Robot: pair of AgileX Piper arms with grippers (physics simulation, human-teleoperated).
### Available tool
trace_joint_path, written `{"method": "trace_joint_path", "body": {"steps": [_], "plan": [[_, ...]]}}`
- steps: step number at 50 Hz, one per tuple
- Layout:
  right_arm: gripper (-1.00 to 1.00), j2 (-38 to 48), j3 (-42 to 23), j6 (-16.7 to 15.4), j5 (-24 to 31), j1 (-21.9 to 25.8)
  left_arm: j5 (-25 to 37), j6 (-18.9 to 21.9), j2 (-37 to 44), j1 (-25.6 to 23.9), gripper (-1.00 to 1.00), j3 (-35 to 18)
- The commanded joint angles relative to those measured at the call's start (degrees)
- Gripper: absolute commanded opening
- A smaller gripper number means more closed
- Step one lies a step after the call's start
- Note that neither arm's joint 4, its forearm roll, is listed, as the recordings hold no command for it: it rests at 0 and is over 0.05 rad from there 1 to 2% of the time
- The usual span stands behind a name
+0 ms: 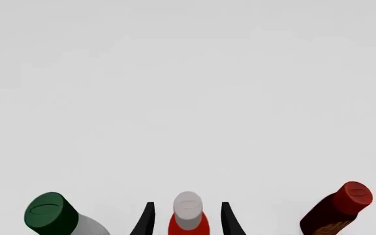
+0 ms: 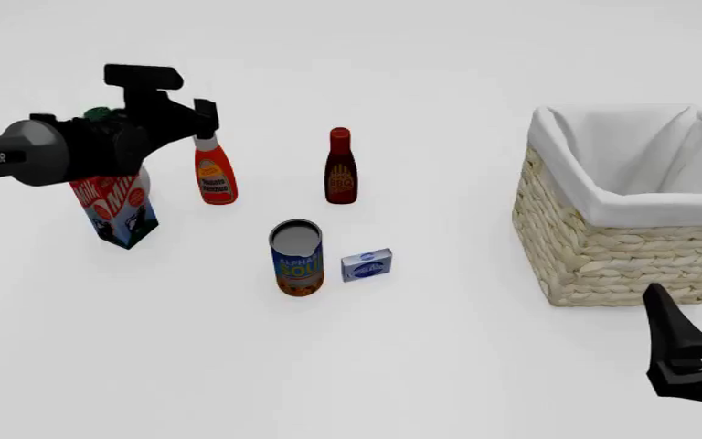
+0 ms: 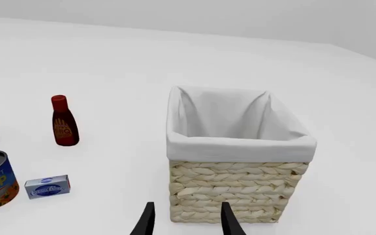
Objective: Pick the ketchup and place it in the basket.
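The counter point(image 2: 449, 347) is a plain white surface carrying every item. The basket point(image 2: 625, 219), woven straw with a white cloth lining folded over its rim, stands at the right side, well apart from the groceries, with its mouth unobstructed, presumably to receive a drop from above. The left arm point(image 2: 34, 154), marked "PiPER", reaches over a milk carton point(image 2: 117, 208) whose red panel lettering is partly hidden and not safely read. The left end effector point(image 2: 202, 117) sits at the cap of the ketchup point(image 2: 215, 174); in the left wrist view its fingers point(image 1: 146, 220) flank the white-grey cap on both sides with gaps visible, so it is judged open and aligned for a grasp not yet made. The ketchup stands upright on the counter, near the carton, its yellow-and-white label illegible. The right end effector point(image 3: 185, 223) hangs open just before the basket wall, holding nothing. A maroon bottle point(image 2: 340, 167) with a red cap stands near the ketchup; its label appears to read "BBQ". A soup can point(image 2: 296, 258) shows "SOUP". A small blue box point(image 2: 366, 265) lies beside the can, its print too small to read.
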Motion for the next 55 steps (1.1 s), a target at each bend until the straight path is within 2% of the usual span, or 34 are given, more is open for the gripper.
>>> {"method": "trace_joint_path", "body": {"steps": [1,55], "plan": [[1.0,1.1,0.0,-0.1,-1.0,0.0,-0.8,0.2,2.2,0.4,1.0,-0.6],[1.0,4.1,0.0,-0.3,-3.0,-0.3,0.4,-1.4,10.2,0.0,1.0,-5.8]]}}
